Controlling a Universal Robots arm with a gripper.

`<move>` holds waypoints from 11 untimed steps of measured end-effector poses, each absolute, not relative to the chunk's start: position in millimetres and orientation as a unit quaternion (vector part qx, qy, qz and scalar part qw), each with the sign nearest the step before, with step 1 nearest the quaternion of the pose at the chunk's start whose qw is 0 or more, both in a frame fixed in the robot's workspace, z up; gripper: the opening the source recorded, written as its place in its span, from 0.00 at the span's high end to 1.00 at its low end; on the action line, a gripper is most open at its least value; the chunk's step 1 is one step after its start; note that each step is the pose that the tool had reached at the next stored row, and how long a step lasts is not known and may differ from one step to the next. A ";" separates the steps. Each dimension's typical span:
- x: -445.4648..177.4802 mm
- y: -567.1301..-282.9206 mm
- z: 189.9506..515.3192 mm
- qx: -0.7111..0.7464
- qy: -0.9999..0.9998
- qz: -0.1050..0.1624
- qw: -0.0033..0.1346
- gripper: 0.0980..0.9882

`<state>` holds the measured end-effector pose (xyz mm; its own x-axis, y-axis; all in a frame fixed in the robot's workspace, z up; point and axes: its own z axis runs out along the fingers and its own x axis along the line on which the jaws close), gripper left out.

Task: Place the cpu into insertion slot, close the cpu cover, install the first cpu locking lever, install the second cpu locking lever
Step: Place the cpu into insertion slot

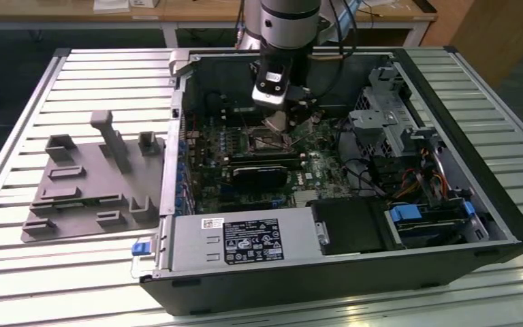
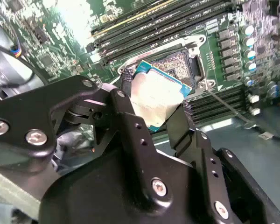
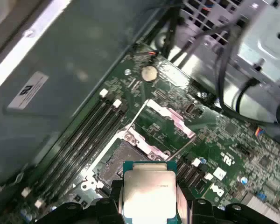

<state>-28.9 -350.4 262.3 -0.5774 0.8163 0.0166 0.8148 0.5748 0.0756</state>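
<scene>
**Chip** [image 3: 149,191]: small flat square with a metal lid.
- **Location:** clamped by two opposite edges in the hand [image 3: 149,199], just over the socket [image 3: 117,163] and not yet seated.
- **Handling:** judged light, stiff and smooth-sided, with a delicate underside. It is best held by the edges, as here.
- **First wrist view:** shows the cover [image 3: 176,123] swung open beside the socket.
- **Second wrist view:** shows the socket's contact field behind the chip.
- **Exterior view:** shows the computer case [image 1: 334,279] lying open on the worktop [image 1: 80,75].
</scene>
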 end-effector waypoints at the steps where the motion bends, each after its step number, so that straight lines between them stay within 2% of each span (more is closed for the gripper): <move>1: -28.9 -350.4 262.1 0.467 0.883 0.037 0.010 0.51; 11: -28.9 -350.4 258.9 0.546 0.837 0.036 0.014 0.51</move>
<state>-28.9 -350.4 258.9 -0.4042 0.9145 0.0165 0.9125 0.4020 0.0756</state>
